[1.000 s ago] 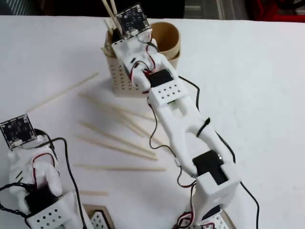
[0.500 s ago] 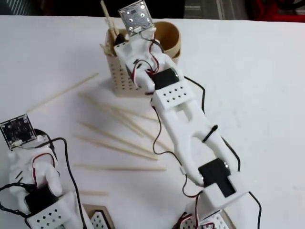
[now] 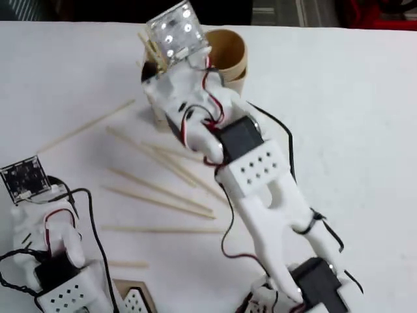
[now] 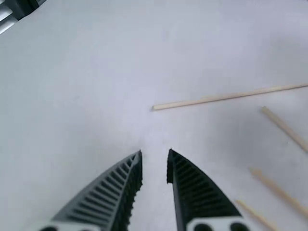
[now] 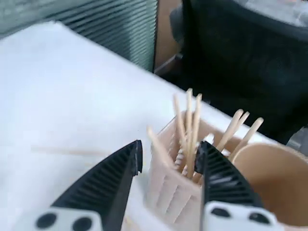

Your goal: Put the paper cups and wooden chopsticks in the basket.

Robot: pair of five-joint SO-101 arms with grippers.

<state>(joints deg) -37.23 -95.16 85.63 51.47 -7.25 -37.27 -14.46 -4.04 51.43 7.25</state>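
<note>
My right claw is still at the basket, jaws now apart and empty, the chopsticks it carried standing inside, so the loose chopsticks on the counter remain.

White plastic arms — black servo blocks, looping red and black cables, dotted brackets — ending in dark ribbed jaws.
</note>
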